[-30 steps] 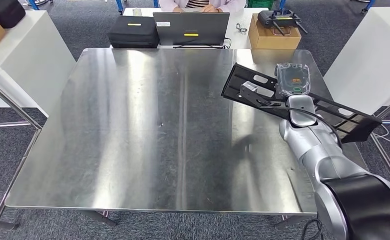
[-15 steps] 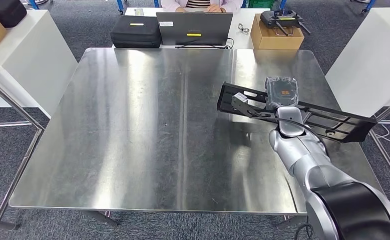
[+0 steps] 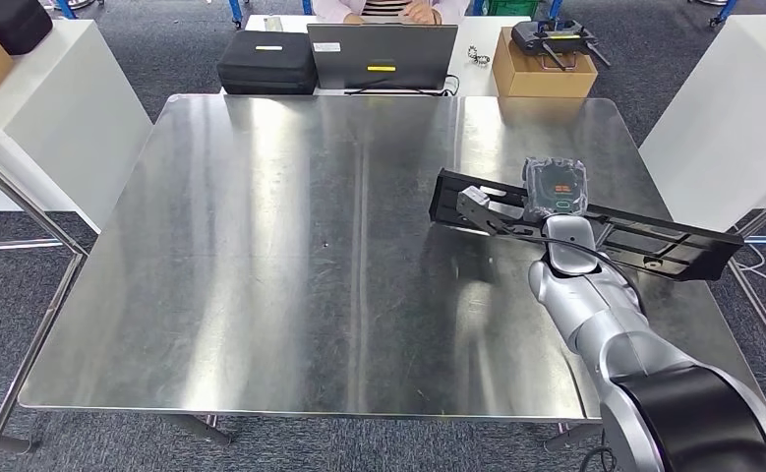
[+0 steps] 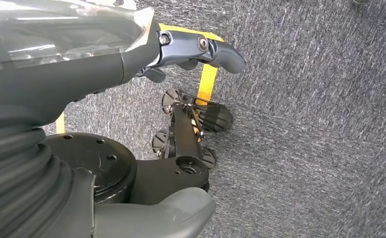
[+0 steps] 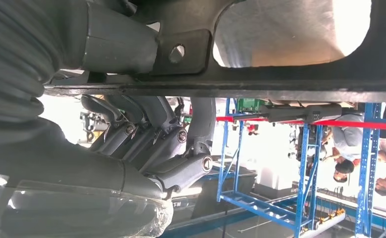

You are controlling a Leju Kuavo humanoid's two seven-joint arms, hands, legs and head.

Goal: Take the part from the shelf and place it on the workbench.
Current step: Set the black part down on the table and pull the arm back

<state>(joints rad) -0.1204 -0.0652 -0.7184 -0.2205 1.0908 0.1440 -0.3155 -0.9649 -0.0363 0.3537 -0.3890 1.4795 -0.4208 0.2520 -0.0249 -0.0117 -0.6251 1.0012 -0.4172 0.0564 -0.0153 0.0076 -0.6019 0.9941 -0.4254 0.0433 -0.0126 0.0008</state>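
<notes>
Your right hand (image 3: 554,193) is clamped on the long black part (image 3: 644,239), gripping it near the middle of its length, and in the right wrist view the dark fingers (image 5: 146,144) curl under the part's flat bar (image 5: 260,84) while the thumb side sits above it. Over the last second the arm has swung the part in from the far right corner toward the middle of the workbench's right half, and in the last half second it has brought the part lower: the part has levelled a little and its left end has settled a touch further out over the steel. That lowering reads to me as the end of the carry, so the task is well along, with the part off the shelf and hanging over the workbench (image 3: 261,246) but, as far as I can judge, not yet resting on it. The right end of the part reaches past the table's right edge, so you may want it drawn further in before release. Your left hand (image 4: 191,52) hangs by your side over the grey carpet (image 4: 319,124), holding nothing, its fingers loosely bent. Beyond the workbench a person sits at a laptop (image 3: 382,54), beside a cardboard box (image 3: 541,69).
</notes>
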